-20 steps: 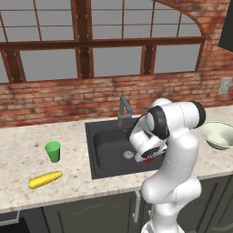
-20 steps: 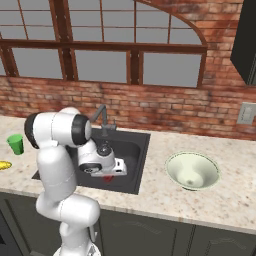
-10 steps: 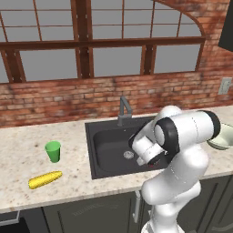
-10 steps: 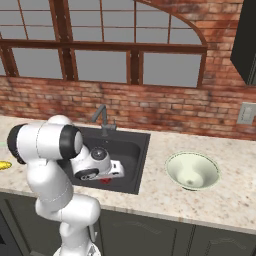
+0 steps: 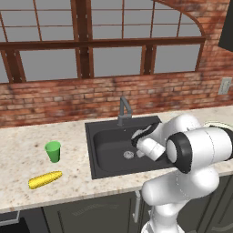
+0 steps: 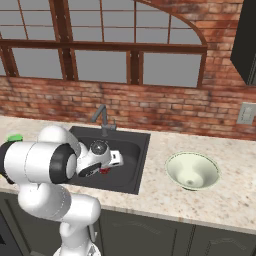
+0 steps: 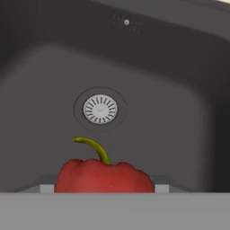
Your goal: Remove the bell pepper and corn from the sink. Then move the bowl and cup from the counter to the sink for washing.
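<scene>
The bell pepper sits right at the claw, low in the hand view between the barely visible fingertips; the jaws look spread about it, though whether they grip it I cannot tell. A glossy, rounded skin could squirt sideways if they close off-centre. Behind it lie the drain and sink wall. The corn already rests on the tabletop.

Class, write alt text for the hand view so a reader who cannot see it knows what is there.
A glossy red bell pepper with a curved green stem sits close at the bottom of the picture, inside the dark grey sink. Beyond it, the round silver drain lies in the basin floor.
</scene>
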### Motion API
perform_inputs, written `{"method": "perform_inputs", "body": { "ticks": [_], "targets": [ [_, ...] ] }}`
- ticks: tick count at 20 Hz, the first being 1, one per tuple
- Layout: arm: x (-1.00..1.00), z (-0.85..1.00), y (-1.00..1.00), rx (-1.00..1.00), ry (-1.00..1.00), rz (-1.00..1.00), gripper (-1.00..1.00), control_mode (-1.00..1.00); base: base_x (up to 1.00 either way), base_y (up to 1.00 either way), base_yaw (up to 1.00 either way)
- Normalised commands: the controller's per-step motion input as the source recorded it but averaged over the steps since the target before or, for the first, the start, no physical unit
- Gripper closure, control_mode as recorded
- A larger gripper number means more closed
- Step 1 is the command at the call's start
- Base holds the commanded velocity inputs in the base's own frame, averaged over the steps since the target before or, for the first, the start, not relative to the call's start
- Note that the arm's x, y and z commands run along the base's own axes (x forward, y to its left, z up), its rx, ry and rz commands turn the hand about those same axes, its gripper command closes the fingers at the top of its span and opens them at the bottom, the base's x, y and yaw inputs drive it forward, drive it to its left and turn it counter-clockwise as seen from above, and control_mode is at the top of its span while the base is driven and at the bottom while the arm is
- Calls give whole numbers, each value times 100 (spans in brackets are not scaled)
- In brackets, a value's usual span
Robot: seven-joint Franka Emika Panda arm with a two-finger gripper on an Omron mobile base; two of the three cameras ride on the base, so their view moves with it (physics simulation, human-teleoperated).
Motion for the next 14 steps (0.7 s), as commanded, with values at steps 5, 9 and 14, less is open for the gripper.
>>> {"method": "perform_inputs", "body": {
  "ticks": [5,9,14],
  "targets": [
    [-9,42,-4,0,8,2,100,-100,0,0,0],
    [-13,39,-2,0,17,0,100,-100,0,0,0],
    [-12,41,0,0,15,0,100,-100,0,0,0]
  ]
}}
